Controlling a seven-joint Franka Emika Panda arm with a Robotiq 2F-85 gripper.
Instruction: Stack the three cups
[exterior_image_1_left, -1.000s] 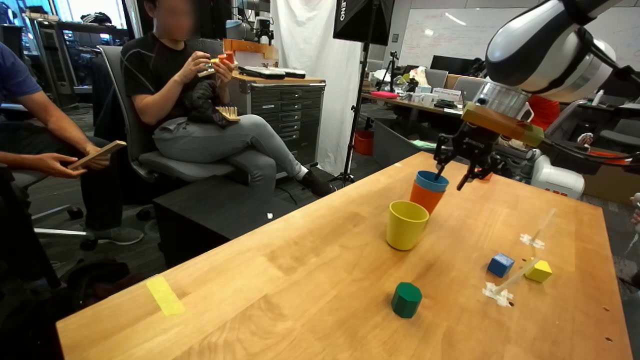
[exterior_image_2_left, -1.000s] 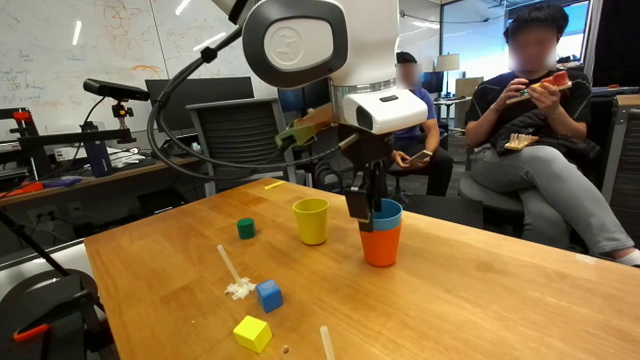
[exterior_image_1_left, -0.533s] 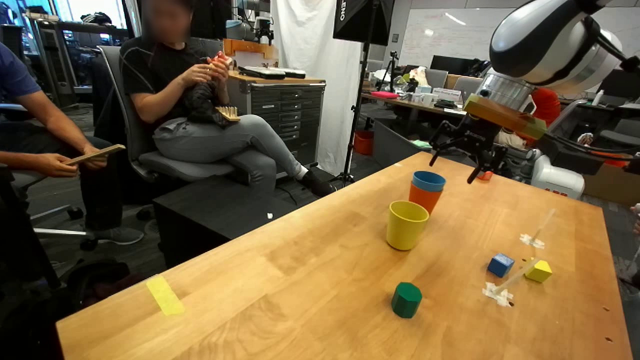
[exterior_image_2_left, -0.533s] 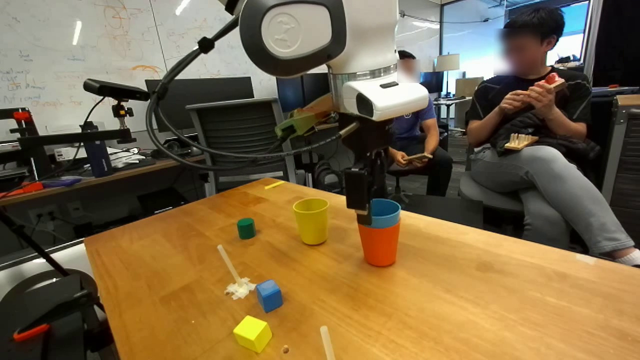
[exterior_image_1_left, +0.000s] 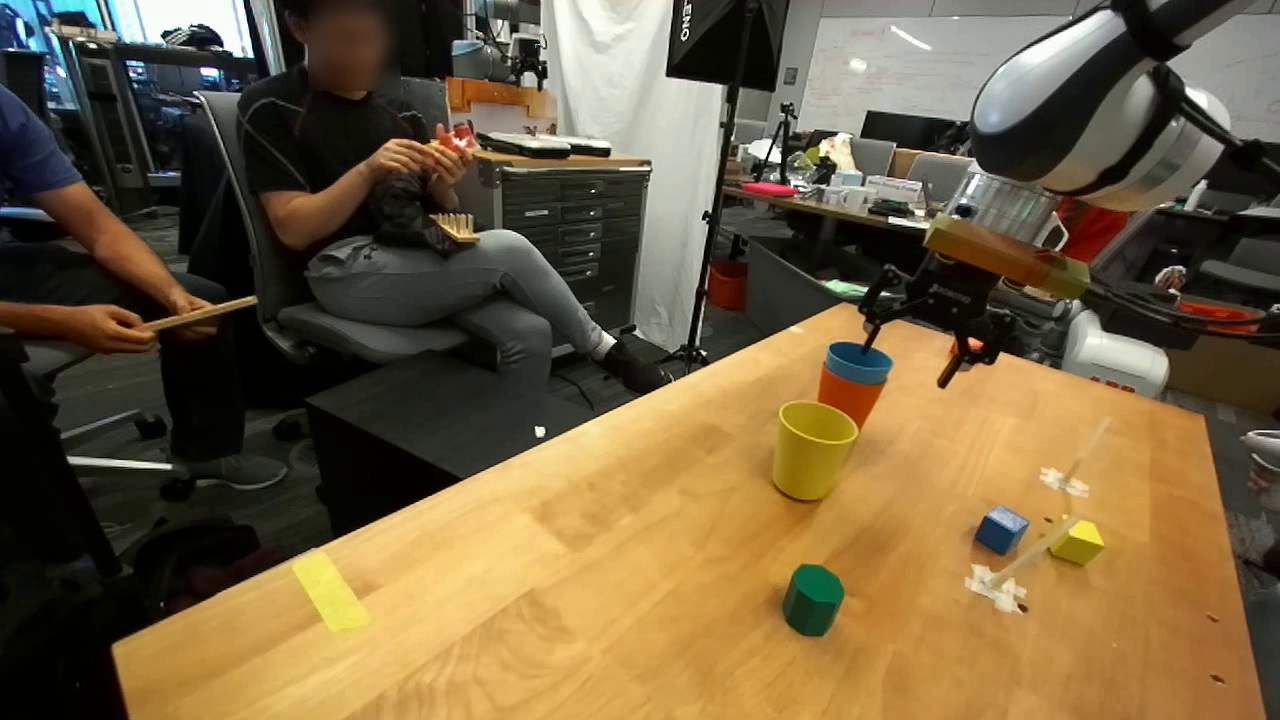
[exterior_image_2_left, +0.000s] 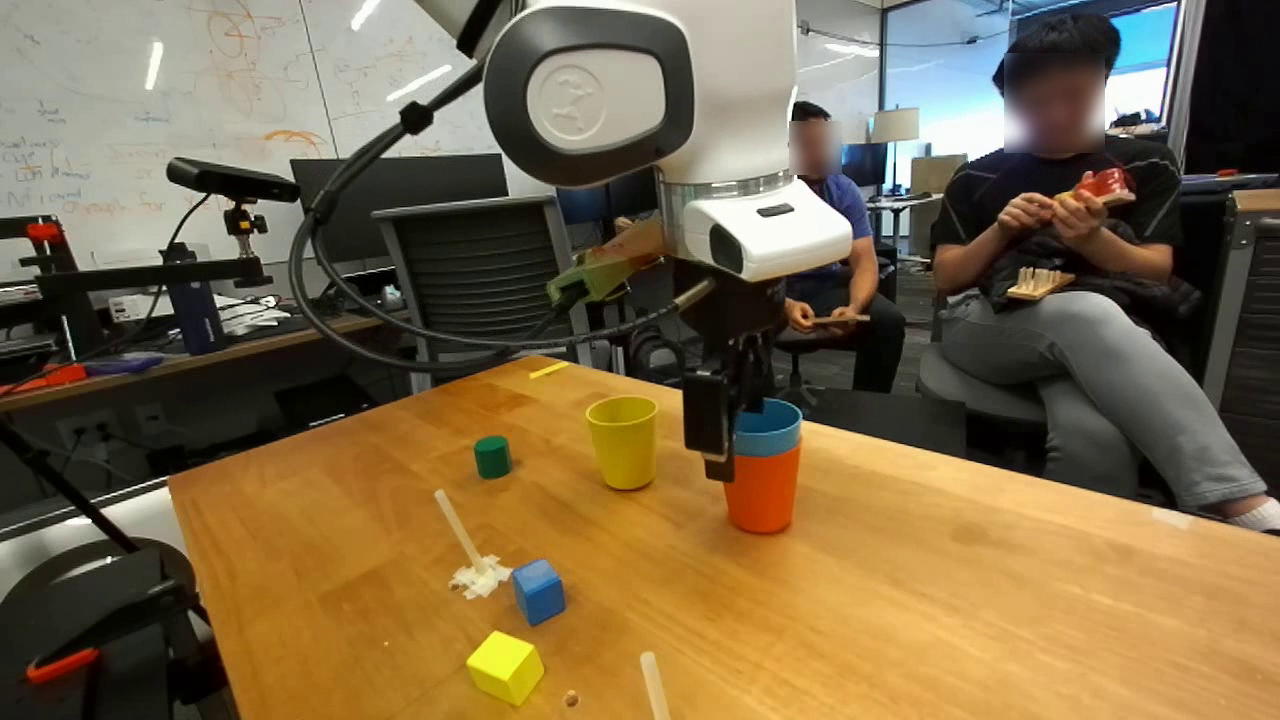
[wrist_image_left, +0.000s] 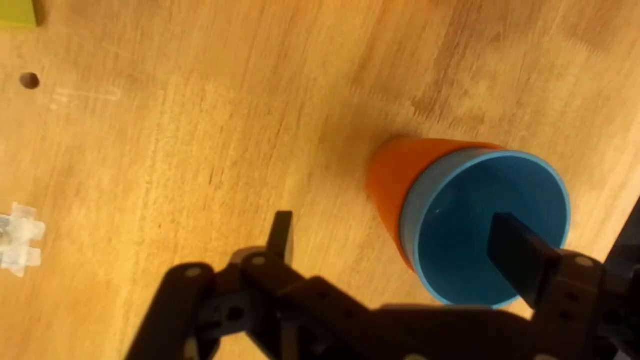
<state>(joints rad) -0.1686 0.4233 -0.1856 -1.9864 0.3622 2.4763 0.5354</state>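
The blue cup (exterior_image_1_left: 858, 366) sits nested inside the red-orange cup (exterior_image_1_left: 850, 398), with its upper part showing above the rim. This pair stands on the table; both cups also show in the wrist view, blue (wrist_image_left: 452, 220) and red-orange (wrist_image_left: 395, 170). The yellow cup (exterior_image_1_left: 815, 452) stands upright and apart from them in both exterior views (exterior_image_2_left: 623, 445); it is out of the wrist view. My gripper (exterior_image_1_left: 905, 367) is wide open and empty. In the wrist view (wrist_image_left: 392, 216) one finger is over or just inside the blue cup's mouth, the other outside the pair, over bare wood.
A green block (exterior_image_1_left: 813, 600), a small blue block (exterior_image_1_left: 1001, 530) and a small yellow block (exterior_image_1_left: 1078, 541) lie on the table (exterior_image_1_left: 620, 560). Thin pale sticks (exterior_image_2_left: 460, 530) stand taped to the table. Two people sit beyond the table edge.
The gripper has opened wider than a second ago. It rose off the blue cup, then came down again at its rim. The nested pair shifted slightly. The yellow cup has not moved.
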